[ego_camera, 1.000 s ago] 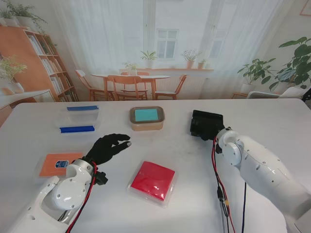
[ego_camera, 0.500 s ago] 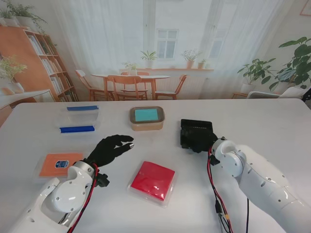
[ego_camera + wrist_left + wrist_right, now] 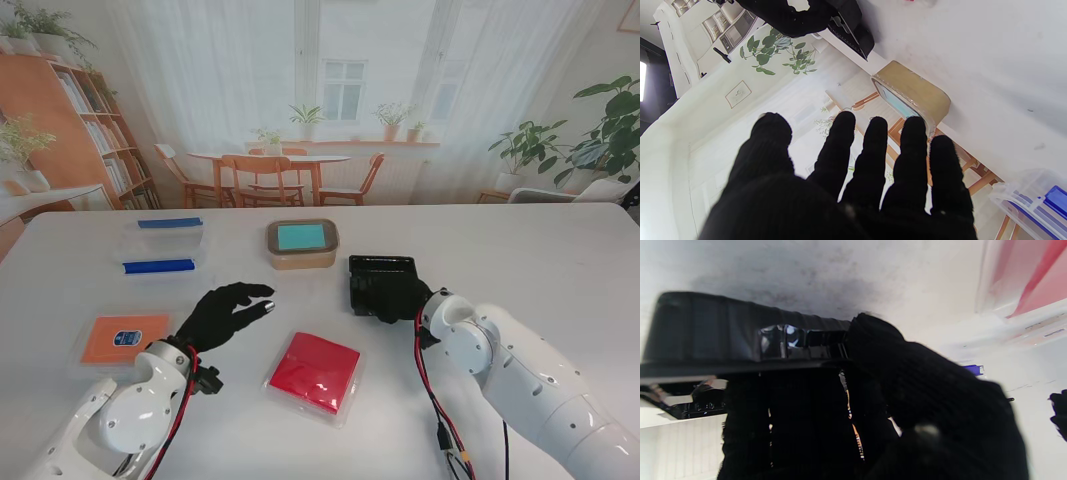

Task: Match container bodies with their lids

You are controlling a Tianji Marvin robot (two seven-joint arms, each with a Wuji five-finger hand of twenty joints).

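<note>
over the table's middle, right hand (image 3: 402, 297) is gripping the black tray (image 3: 380, 280) by its rim (left hand (image 3: 225, 310) is hovering splayed, holding nothing); a thin-edge hold risks slipping.

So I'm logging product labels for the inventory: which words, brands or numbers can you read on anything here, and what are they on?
Nothing can be read with certainty.
Orange lid: a small blue label, too small to read.
Black tray in the right hand: raised marks under its rim, too blurred to read.
Red lid, tan box, clear box with blue clips: no text visible.
</note>
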